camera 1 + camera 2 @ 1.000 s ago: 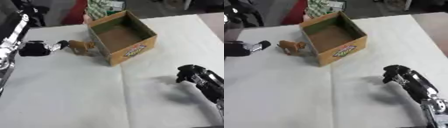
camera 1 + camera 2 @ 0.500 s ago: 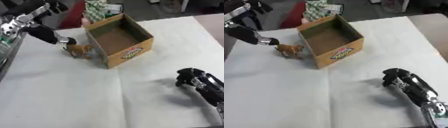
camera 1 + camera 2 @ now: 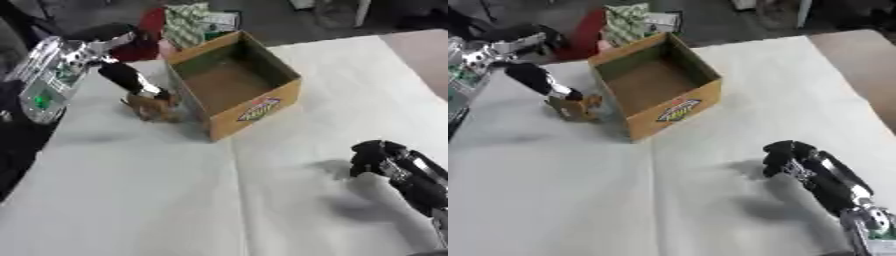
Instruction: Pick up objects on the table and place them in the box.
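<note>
The left hand point(image 3: 131, 82) reaches onto the small brown toy point(image 3: 153, 106) beside the box point(image 3: 254, 107), grip unclear, so it should close before lifting.

My left hand point(image 3: 131, 80) blurs over the small brown thing point(image 3: 154, 107) beside the box point(image 3: 254, 107); I can't tell whether my fingers grip it.

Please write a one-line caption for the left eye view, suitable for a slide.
Left hand reaches down onto a small brown object beside the open cardboard box; right hand idles at lower right.
</note>
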